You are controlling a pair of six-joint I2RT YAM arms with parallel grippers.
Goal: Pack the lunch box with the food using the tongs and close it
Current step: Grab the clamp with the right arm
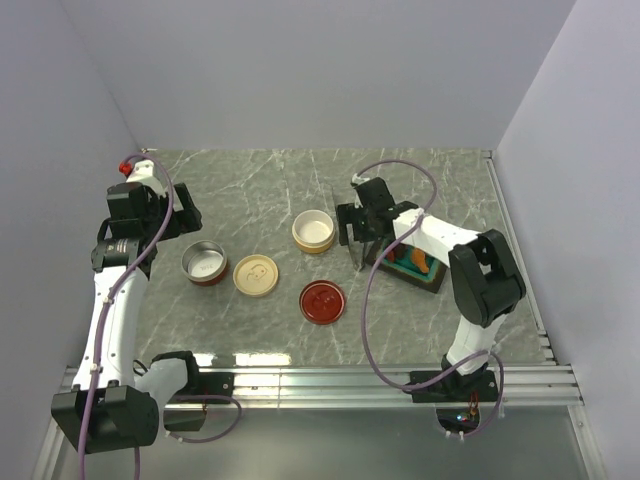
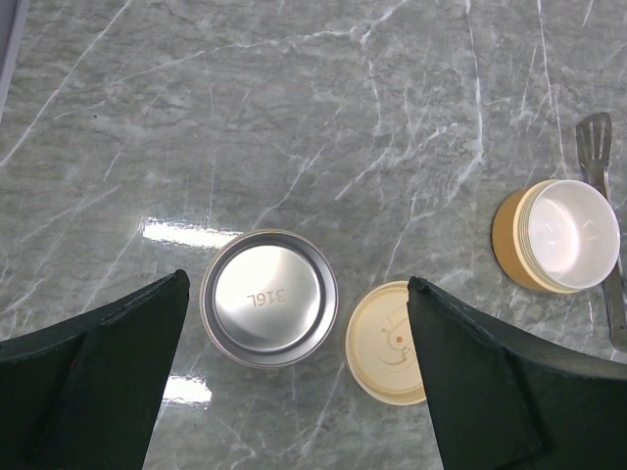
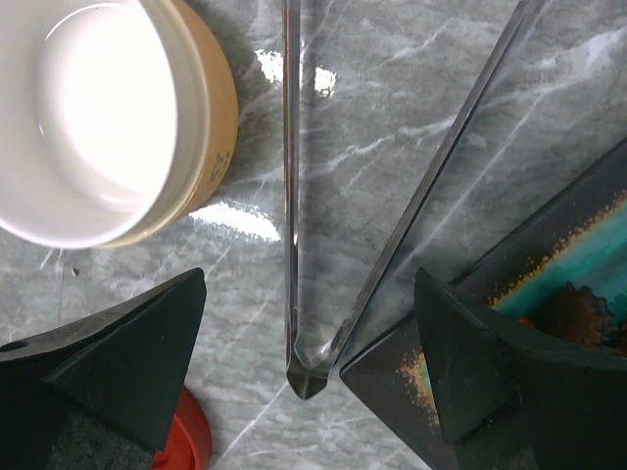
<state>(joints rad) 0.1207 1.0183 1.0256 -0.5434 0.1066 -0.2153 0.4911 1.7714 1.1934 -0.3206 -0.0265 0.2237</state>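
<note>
hidden: your right gripper (image 3: pixel 309 279) view cuts the tongs' (image 3: pixel 290 196) tips off at the top edge. only a corner of the dark tray (image 3: pixel 549 230) shows there.
hard to make out: the food (image 3: pixel 586 311) in the tray, right of that gripper, is a brown and orange blur. you can't count the pieces.
top view only: the whole tray and the red lid (image 1: pixel 322 301), flat on the bench (image 2: pixel 294 98).
right gripper: jaws wide apart, straddling the tongs' joined end, touching neither arm.
left gripper (image 2: pixel 299 284): spread wide, holding nothing.
containers: steel container (image 2: pixel 269 298), ahead between the left gripper's fingers, is empty. cream lid (image 2: pixel 382 343) lies just beside it. tan container (image 3: pixel 217 117), left of the right gripper, is empty and white inside.
</note>
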